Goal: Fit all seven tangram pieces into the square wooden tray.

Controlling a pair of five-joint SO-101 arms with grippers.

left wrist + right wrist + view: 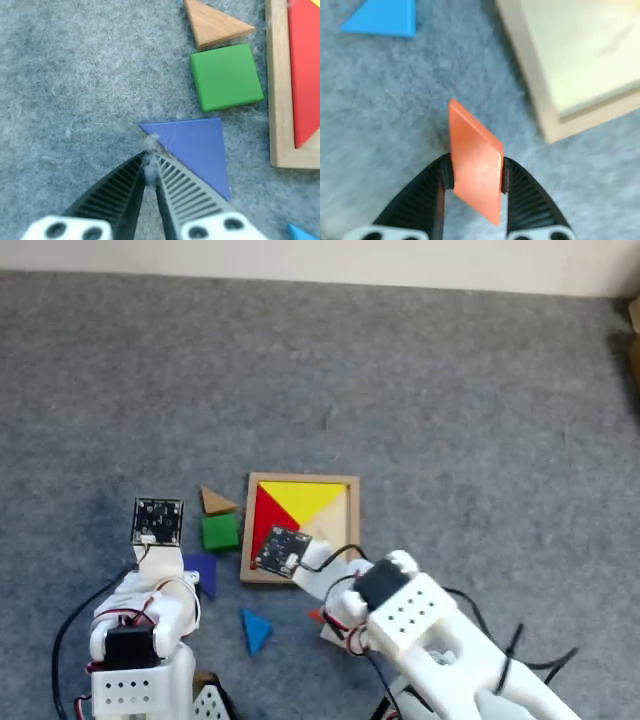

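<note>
Right gripper [476, 172] is clamped on the orange piece [472, 145], just beside the tray [532, 75]; left gripper [150, 157] is pinched together, empty. Thin edge grip, so it could twist and catch the rim.

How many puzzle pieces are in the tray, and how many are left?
Done: the red triangle and yellow triangle lie in the tray. In hand: the right claw grips the orange piece beside the tray. Still to go: the tan triangle, green square, dark blue triangle and light blue triangle sit on the carpet.
</note>
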